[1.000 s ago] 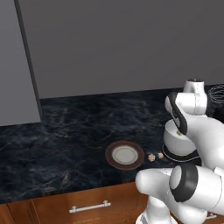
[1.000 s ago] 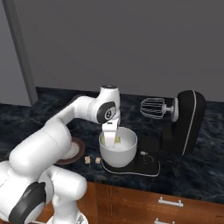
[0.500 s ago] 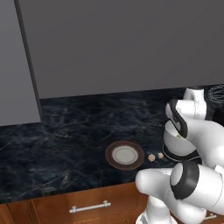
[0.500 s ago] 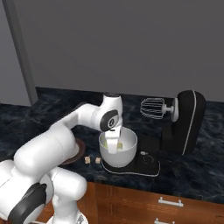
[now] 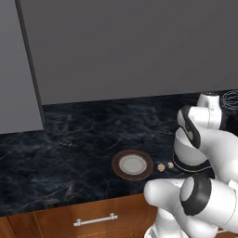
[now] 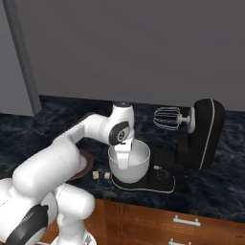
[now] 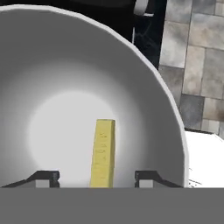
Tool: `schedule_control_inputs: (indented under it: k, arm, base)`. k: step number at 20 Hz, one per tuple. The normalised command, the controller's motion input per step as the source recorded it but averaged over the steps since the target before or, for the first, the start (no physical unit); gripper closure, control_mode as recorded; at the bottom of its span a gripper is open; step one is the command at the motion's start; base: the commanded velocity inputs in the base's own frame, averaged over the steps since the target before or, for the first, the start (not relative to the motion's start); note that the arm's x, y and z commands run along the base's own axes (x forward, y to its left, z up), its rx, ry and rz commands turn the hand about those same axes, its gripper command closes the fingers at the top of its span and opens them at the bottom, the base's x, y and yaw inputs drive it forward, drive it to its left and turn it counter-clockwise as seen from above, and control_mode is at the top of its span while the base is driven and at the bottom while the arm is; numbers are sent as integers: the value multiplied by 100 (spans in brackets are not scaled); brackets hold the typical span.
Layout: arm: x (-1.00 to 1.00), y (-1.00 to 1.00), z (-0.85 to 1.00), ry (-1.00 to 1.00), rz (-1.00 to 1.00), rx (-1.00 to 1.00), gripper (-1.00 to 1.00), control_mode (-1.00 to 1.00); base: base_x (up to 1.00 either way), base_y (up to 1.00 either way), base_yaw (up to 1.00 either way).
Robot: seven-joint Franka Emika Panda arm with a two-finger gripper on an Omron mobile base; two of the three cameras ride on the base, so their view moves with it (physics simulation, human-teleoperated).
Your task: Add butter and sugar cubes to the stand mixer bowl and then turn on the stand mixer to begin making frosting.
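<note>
Butter [image 7: 103, 153] is lying lengthwise inside the stand mixer bowl [image 7: 144, 78], between spread fingers [image 7: 43, 177] touching nothing. Lifting straight out is best; 2 sugar cubes [image 5: 165, 166] are waiting at the bowl's 9 o'clock on the desk [image 5: 69, 158].

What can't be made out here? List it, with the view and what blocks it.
- The butter's near end: hand view, it is cut by the bottom band.
- The gripper: hand view shows its tips apart, clear of the butter; right base view, the bowl's wall hides it.
- The stand mixer's controls: right base view, too small.
- The sugar cubes: left base view, too small for detail.
</note>
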Motion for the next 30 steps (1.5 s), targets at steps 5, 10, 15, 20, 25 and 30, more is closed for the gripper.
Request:
schedule_control_inputs:
  k: [5, 10, 15, 20, 25, 30]
  arm:
    - [-20, 23, 55, -20, 0, -9, -100, -100]
    - [-11, 55, 51, -17, 0, -10, -100, -100]
    - [-3, 81, 16, -2, 2, -3, -100, -100]
    - [-6, 65, -1, 0, 5, 0, -100, -100]
    - [-10, 29, -23, 2, 10, 3, -100, -100]
    - [-9, 9, -32, 4, 16, 8, -100, -100]
  base:
    - [0, 0, 0]
    - [0, 0, 0]
    - [0, 0, 0]
    - [0, 0, 0]
    - [0, 0, 0]
    - [0, 0, 0]
